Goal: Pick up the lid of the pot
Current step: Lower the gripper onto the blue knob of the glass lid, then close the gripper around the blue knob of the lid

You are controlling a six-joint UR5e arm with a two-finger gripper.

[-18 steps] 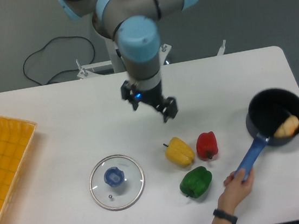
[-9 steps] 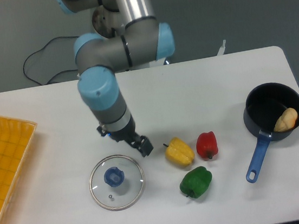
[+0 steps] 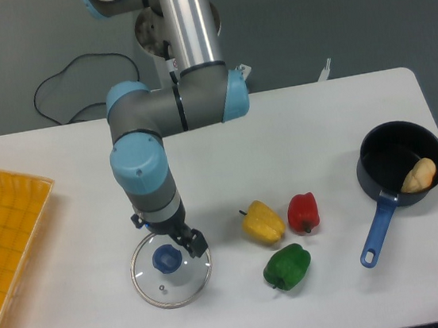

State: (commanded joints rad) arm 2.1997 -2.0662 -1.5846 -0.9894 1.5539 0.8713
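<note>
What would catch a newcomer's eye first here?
Probably the big gray-and-blue arm, reaching down with its gripper open over the glass lid at front left. Next, the black pan at right, its blue handle pointing toward the camera. Then the yellow, red and green peppers, grouped between lid and pan.

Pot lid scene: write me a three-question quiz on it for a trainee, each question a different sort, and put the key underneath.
1. Fill in: the knob on the glass lid is ____.
2. True or false: the pincer is clamped shut on that knob.
3. Which lies lowest in the picture?
a) red pepper
b) green pepper
c) yellow pepper

Key:
1. Blue.
2. False; its fingers stand wide apart.
3. b
</note>
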